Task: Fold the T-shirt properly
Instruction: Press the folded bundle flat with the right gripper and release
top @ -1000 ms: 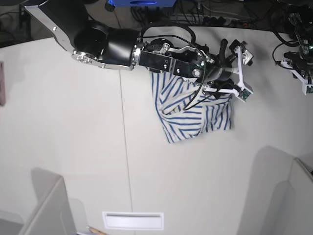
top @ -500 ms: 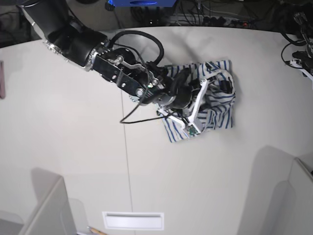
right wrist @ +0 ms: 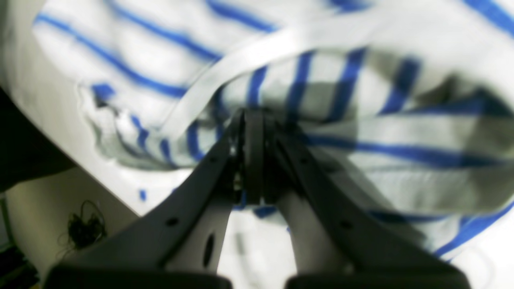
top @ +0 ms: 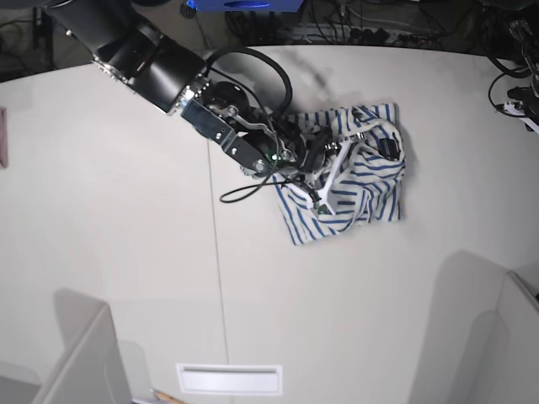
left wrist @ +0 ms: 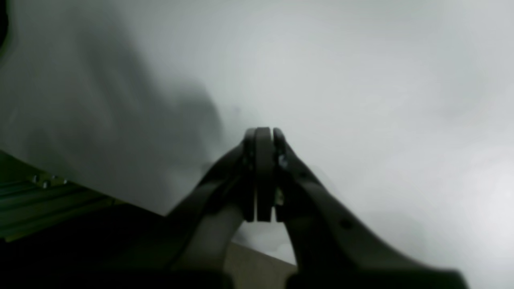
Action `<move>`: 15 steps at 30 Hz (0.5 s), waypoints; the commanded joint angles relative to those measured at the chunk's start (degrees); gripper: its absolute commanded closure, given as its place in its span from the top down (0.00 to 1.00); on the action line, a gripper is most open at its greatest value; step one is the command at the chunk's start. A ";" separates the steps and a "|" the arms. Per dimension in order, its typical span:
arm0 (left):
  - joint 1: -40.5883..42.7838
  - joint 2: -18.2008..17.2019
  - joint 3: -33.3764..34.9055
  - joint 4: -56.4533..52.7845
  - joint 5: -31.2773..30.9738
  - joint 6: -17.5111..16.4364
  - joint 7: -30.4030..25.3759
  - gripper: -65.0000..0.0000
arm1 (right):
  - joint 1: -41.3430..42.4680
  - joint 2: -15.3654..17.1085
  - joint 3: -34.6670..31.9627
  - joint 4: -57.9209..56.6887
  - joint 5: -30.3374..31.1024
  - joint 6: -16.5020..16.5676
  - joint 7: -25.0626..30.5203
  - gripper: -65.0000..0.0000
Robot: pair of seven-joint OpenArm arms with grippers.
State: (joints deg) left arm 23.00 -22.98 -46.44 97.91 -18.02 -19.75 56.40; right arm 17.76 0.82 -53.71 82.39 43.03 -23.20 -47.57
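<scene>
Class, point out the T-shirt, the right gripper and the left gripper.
T-shirt [top: 370, 198]: base view, striped fabric at its lower right.
Right gripper [right wrist: 253, 120]: right wrist view, the shut fingertips against the fabric.
Left gripper [left wrist: 263, 134]: left wrist view, the shut fingertips.

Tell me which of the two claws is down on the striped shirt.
The right claw, closed, its tips against the blue-striped T-shirt on the table. The left claw, also closed, has only bare pale surface in front of it.
</scene>
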 commanded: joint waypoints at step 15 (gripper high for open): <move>-0.02 -1.06 -1.26 1.12 0.31 0.19 -0.71 0.00 | 12.88 -9.39 -6.02 -9.91 1.06 4.43 18.08 0.00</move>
State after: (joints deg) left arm 23.00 -22.87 -47.16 98.02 -18.02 -19.75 56.38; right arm 29.26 -7.60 -59.96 71.50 43.64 -19.11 -29.74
